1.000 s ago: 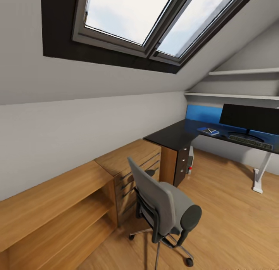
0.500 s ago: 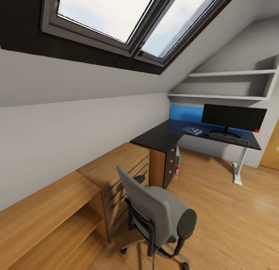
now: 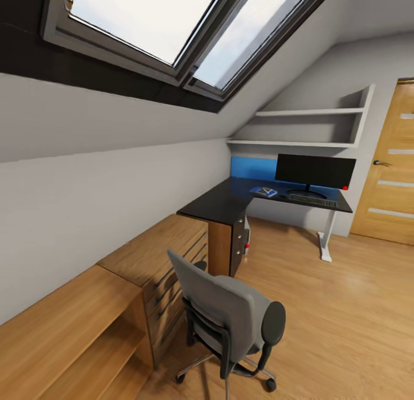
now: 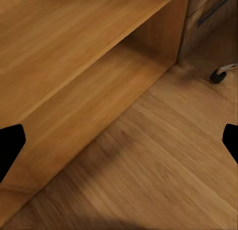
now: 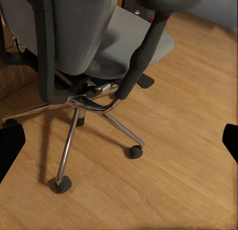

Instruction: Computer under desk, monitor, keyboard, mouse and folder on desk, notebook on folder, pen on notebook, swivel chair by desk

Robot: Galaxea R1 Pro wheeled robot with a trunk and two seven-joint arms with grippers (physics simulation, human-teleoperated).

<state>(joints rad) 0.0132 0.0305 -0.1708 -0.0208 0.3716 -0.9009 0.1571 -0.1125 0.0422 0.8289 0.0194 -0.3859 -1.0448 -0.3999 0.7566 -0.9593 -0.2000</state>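
The grey swivel chair [image 3: 227,319] stands on the wooden floor in the near middle of the head view, well short of the black desk [image 3: 221,203]. On the desk are the monitor [image 3: 315,171], the keyboard [image 3: 313,200] in front of it, and the blue folder [image 3: 263,192] with the dark notebook [image 3: 265,190] on top. The mouse and pen are too small to make out. The computer [image 3: 248,237] stands under the desk. My left gripper [image 4: 119,143] is open over the floor. My right gripper [image 5: 119,143] is open, facing the swivel chair [image 5: 94,46] and its chrome base.
A light wooden drawer chest [image 3: 164,256] and a low wooden shelf unit [image 3: 63,325] run along the left wall beside the chair. A wooden door [image 3: 391,170] is at the far right. Wall shelves [image 3: 305,127] hang above the desk. Open floor lies right of the chair.
The whole head view has shifted: the camera turned right, so desk and chair sit further left and the door has come into view. Nothing in the room visibly moved.
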